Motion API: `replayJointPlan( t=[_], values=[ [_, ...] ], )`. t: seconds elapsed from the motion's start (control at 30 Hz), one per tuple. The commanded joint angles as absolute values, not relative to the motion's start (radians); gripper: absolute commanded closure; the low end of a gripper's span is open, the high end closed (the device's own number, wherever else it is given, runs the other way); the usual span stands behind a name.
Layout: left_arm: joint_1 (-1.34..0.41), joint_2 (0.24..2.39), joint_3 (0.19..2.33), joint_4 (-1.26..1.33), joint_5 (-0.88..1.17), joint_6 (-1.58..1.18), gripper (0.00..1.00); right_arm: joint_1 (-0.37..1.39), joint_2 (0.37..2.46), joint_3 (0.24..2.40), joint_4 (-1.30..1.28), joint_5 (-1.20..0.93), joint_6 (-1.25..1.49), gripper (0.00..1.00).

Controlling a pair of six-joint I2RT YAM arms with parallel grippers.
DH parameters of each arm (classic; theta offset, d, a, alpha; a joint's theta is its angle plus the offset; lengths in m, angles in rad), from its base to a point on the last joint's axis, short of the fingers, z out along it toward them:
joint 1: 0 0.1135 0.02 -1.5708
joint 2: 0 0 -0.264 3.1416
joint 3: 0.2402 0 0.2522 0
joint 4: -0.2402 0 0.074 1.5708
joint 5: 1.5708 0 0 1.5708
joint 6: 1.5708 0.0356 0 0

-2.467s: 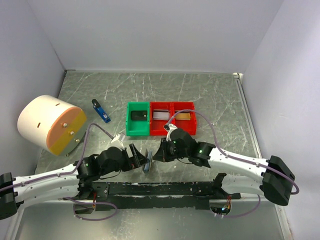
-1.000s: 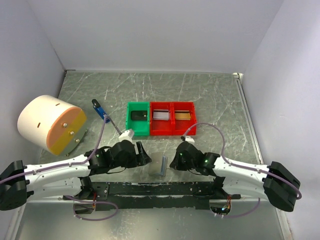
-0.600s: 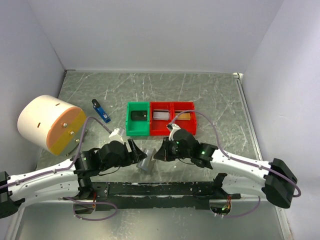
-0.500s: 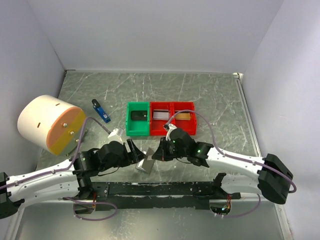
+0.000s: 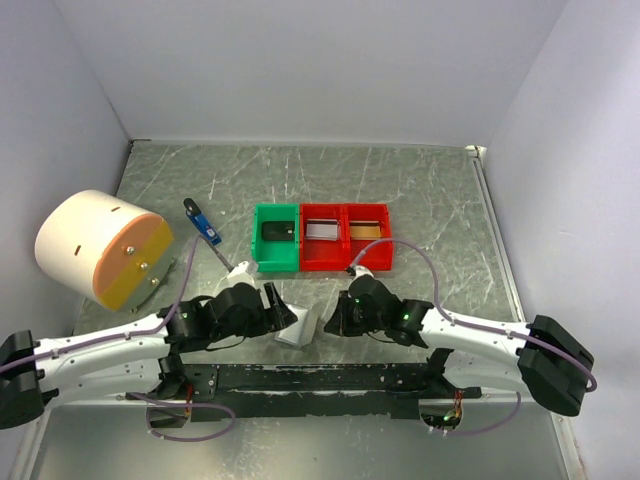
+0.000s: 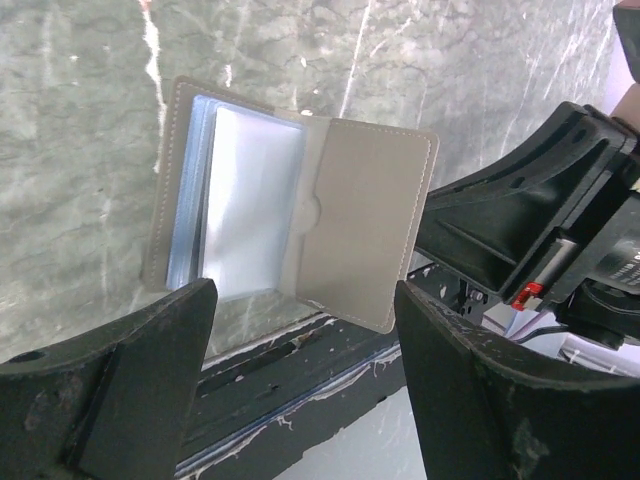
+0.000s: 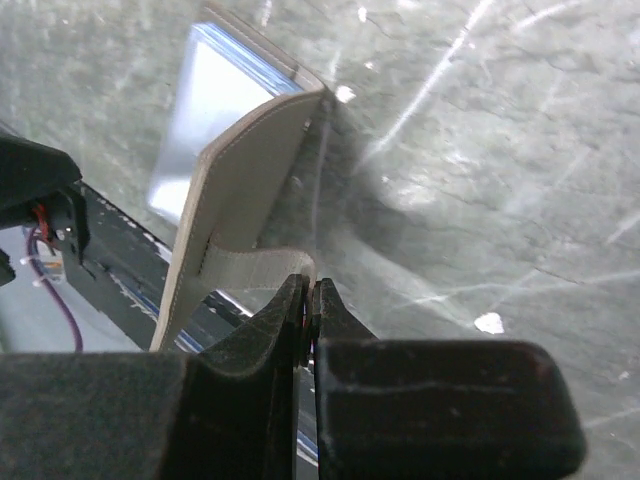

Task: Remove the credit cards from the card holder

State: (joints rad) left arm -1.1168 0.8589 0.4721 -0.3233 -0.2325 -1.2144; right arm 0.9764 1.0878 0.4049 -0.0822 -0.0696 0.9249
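Observation:
The grey card holder (image 5: 298, 327) lies open near the table's front edge, between my two grippers. In the left wrist view its pale blue inner panel (image 6: 240, 205) lies flat, and the grey flap (image 6: 365, 225) stands up to the right of it. Whether credit cards sit in the sleeves I cannot tell. My left gripper (image 6: 300, 385) is open just left of the holder (image 5: 283, 315), touching nothing. My right gripper (image 7: 311, 292) is shut on the holder's grey strap (image 7: 255, 270) and holds the flap (image 7: 240, 190) lifted (image 5: 332, 318).
A green tray (image 5: 257, 240) with a dark flat item and two red trays (image 5: 343, 240), each with a card, stand behind the holder. A white drum with an orange face (image 5: 100, 248) sits at the left, a blue-and-black gadget (image 5: 203, 226) beside it. A black rail (image 5: 320, 378) runs along the front.
A second ago the holder stood closed on its edge. It now lies spread open, slightly further left, with the right gripper pulling the flap up. Both arms shifted around it.

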Motion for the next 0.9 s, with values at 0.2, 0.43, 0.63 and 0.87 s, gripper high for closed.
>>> replayJointPlan(
  t=[0.2,0.43,0.63,0.87],
  values=[
    [-1.125,0.983,0.438,-0.072,-0.126,-1.195,0.20,0.976,1.039,0.359,-0.091,-0.038,0.955,0.97],
    [-1.128,0.997,0.444,-0.130,-0.160,-1.218,0.18,0.975,1.037,0.355,-0.084,-0.046,0.953,0.97],
    [-1.131,0.960,0.441,-0.182,-0.193,-1.228,0.17,0.976,1.054,0.358,-0.075,-0.051,0.950,0.97],
    [-1.131,0.991,0.454,-0.238,-0.203,-1.240,0.17,0.976,1.085,0.363,-0.056,-0.063,0.945,0.97]
  ],
)
